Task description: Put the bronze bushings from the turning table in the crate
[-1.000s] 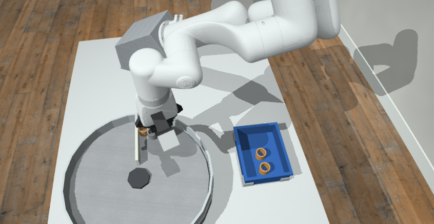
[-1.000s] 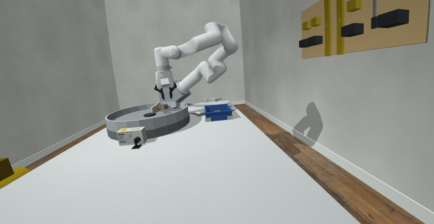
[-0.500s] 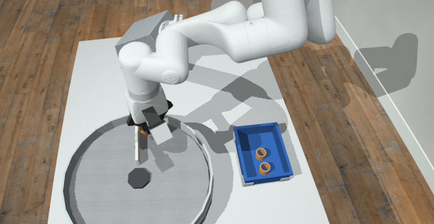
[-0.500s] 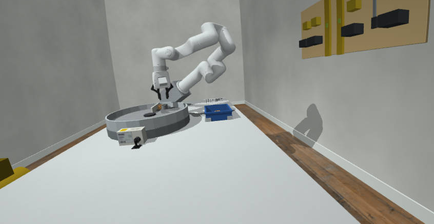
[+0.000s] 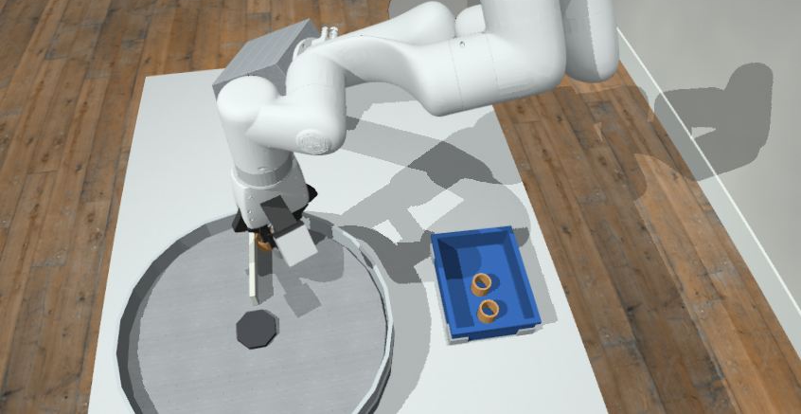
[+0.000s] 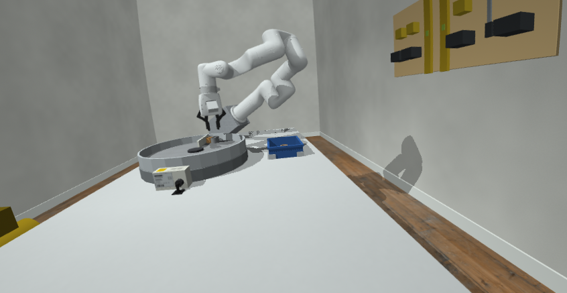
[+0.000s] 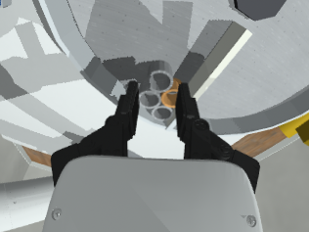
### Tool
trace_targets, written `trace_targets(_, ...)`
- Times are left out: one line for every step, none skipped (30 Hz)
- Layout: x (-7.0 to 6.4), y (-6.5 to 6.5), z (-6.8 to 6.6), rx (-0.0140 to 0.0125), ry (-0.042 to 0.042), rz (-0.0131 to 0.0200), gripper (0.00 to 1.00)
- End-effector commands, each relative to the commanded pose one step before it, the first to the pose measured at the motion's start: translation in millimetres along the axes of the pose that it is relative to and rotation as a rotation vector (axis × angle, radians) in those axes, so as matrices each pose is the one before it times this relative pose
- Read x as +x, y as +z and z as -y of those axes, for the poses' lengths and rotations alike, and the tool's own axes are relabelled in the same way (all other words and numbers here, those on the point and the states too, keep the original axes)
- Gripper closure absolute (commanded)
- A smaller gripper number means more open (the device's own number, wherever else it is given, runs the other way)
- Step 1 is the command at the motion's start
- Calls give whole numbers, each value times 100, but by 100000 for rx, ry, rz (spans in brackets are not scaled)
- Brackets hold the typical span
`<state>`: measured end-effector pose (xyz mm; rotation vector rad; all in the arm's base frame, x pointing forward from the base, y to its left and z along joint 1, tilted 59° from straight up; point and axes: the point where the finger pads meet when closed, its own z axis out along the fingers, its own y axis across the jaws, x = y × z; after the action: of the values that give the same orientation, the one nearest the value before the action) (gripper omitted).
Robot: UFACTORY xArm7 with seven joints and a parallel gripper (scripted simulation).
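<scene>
A bronze bushing (image 7: 170,98) (image 5: 261,243) (image 6: 208,140) stands in a tight cluster with three steel bushings (image 7: 151,99) at the far edge of the turning table (image 5: 196,350) (image 6: 190,161), beside a pale divider bar (image 5: 253,271) (image 7: 221,59). My gripper (image 7: 157,94) (image 6: 212,126) hangs a little above this cluster, fingers partly open and empty, straddling it in the wrist view. The arm hides most of the cluster in the top view. The blue crate (image 5: 443,282) (image 6: 283,149) stands right of the table and holds two bronze bushings (image 5: 480,283) (image 5: 488,311).
A dark octagonal hub (image 5: 257,328) (image 6: 195,149) sits at the turning table's centre. A small control box (image 6: 171,177) stands against the table's front wall. The arm's grey base block (image 5: 268,55) is behind the table. A tool board (image 6: 475,25) hangs on the right wall.
</scene>
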<state>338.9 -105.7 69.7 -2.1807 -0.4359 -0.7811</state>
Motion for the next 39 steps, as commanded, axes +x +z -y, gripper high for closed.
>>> trace_targets(15, -166, -117, -426, 9, -142, 60)
trace_targets(-7, 0, -14, 7, -1, -3, 60)
trace_targets(0, 0, 0, 0, 0, 0, 60)
trace_targets(0, 0, 0, 0, 0, 0, 60)
trace_targets(-14, 0, -28, 14, -3, -6, 60)
trace_targets(-20, 0, -40, 19, -4, -9, 60)
trace_targets(-22, 0, -44, 21, -4, -10, 60)
trace_targets(-20, 0, -40, 19, -4, -9, 60)
trace_targets(-15, 0, -28, 14, -3, -6, 60)
trace_targets(-7, 0, -14, 7, -1, -3, 60)
trace_targets(-1, 0, -2, 1, 0, -1, 60)
trace_targets(0, 0, 0, 0, 0, 0, 60)
trace_targets(0, 0, 0, 0, 0, 0, 60)
trace_targets(0, 0, 0, 0, 0, 0, 60)
trace_targets(0, 0, 0, 0, 0, 0, 60)
trace_targets(0, 0, 0, 0, 0, 0, 60)
trace_targets(0, 0, 0, 0, 0, 0, 60)
trace_targets(0, 0, 0, 0, 0, 0, 60)
trace_targets(0, 0, 0, 0, 0, 0, 60)
trace_targets(0, 0, 0, 0, 0, 0, 60)
trace_targets(0, 0, 0, 0, 0, 0, 60)
trace_targets(0, 0, 0, 0, 0, 0, 60)
trace_targets(0, 21, 0, 0, 0, 0, 60)
trace_targets(1, 122, 0, 0, -1, -1, 60)
trace_targets(0, 261, 1, 0, 1, 1, 60)
trace_targets(1, 378, 1, 0, -1, -1, 60)
trace_targets(1, 443, 2, 0, 0, 0, 60)
trace_targets(1, 438, 2, 0, 0, 0, 60)
trace_targets(0, 367, 2, 0, 1, 1, 60)
trace_targets(1, 248, 1, 0, 0, 0, 60)
trace_targets(0, 116, 1, 0, 1, 1, 60)
trace_targets(0, 20, 0, 0, 0, 0, 60)
trace_targets(0, 0, 0, 0, 0, 0, 60)
trace_targets(0, 0, 0, 0, 0, 0, 60)
trace_targets(0, 0, 0, 0, 0, 0, 60)
trace_targets(0, 0, 0, 0, 0, 0, 60)
trace_targets(0, 0, 0, 0, 0, 0, 60)
trace_targets(0, 0, 0, 0, 0, 0, 60)
trace_targets(0, 0, 0, 0, 0, 0, 60)
